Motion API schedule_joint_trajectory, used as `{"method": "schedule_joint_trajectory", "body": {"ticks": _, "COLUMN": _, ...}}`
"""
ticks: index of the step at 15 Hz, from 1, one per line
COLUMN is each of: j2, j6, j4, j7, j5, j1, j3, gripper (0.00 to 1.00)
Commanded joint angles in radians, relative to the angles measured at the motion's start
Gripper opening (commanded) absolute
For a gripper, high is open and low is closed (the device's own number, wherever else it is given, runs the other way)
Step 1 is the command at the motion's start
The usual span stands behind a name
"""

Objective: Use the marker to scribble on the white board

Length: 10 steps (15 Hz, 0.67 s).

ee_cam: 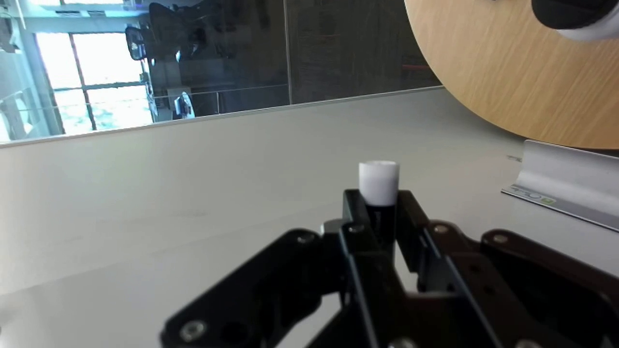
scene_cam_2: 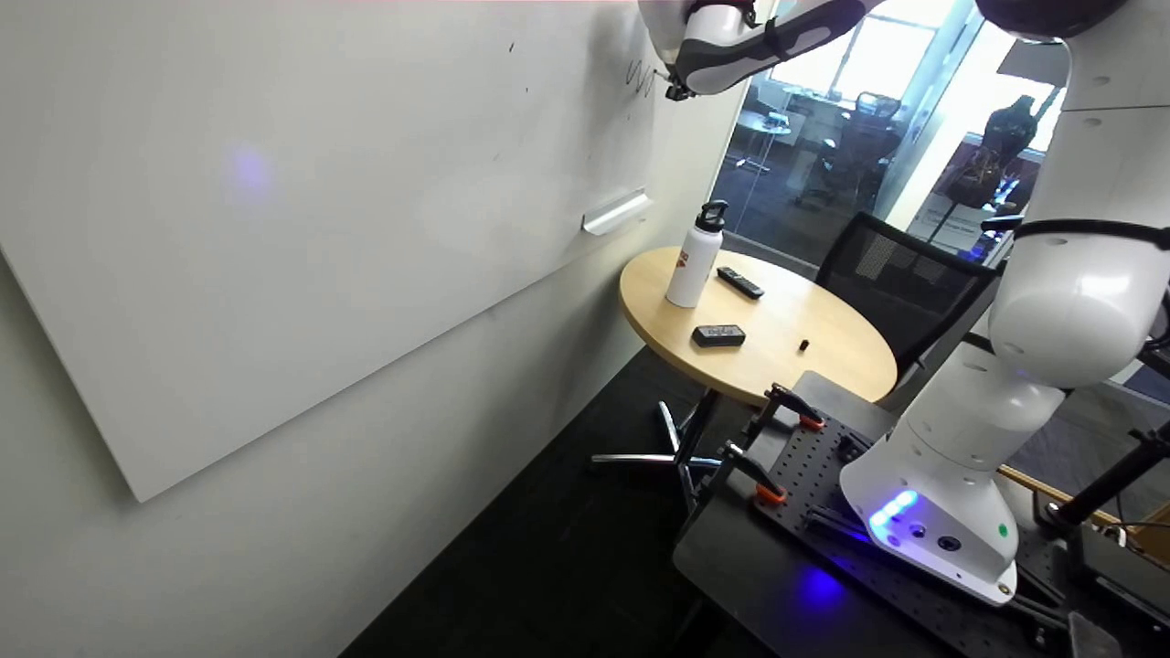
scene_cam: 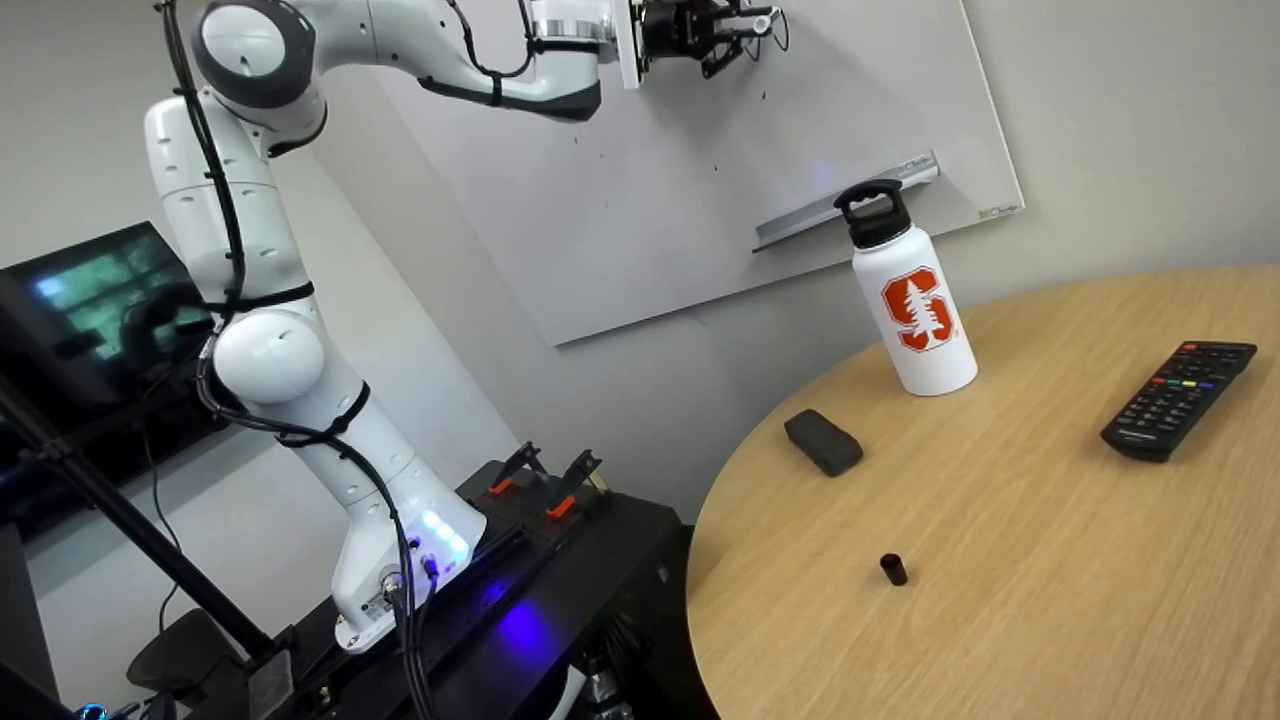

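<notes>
My gripper (ee_cam: 380, 200) is shut on the marker (ee_cam: 379, 182); its white end stands above the fingertips and its dark body runs between the pads. The white board (scene_cam_2: 320, 228) hangs on the wall and spans much of both exterior views. High on its right part, dark wavy scribble lines (scene_cam_2: 640, 78) show right beside the gripper (scene_cam_2: 675, 90). From there the thin marker (scene_cam_2: 660, 75) points toward the board. Whether its tip touches the surface cannot be told. In an exterior view the gripper (scene_cam: 748, 28) is in front of the board's upper area.
A ledge (scene_cam: 850, 200) juts from the board's lower part. Below it, a round wooden table (scene_cam: 1020, 520) carries a white bottle (scene_cam: 918, 320), a black block (scene_cam: 823, 442), a remote (scene_cam: 1180, 398) and a small black cap (scene_cam: 893, 569). A black chair (scene_cam_2: 900, 283) stands behind the table.
</notes>
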Motion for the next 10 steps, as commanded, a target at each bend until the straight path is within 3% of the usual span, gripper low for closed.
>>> {"method": "schedule_joint_trajectory", "body": {"ticks": 1, "j2": 0.015, "j6": 0.013, "j4": 0.018, "j7": -0.034, "j5": 0.018, "j1": 0.017, "j3": 0.002, "gripper": 0.05}}
{"method": "schedule_joint_trajectory", "body": {"ticks": 7, "j2": 0.03, "j6": 0.001, "j4": -0.019, "j7": -0.072, "j5": 0.008, "j1": 0.033, "j3": 0.01, "gripper": 0.05}}
{"method": "schedule_joint_trajectory", "body": {"ticks": 10, "j2": -0.065, "j6": 0.007, "j4": -0.125, "j7": -0.072, "j5": -0.008, "j1": 0.038, "j3": 0.005, "gripper": 0.05}}
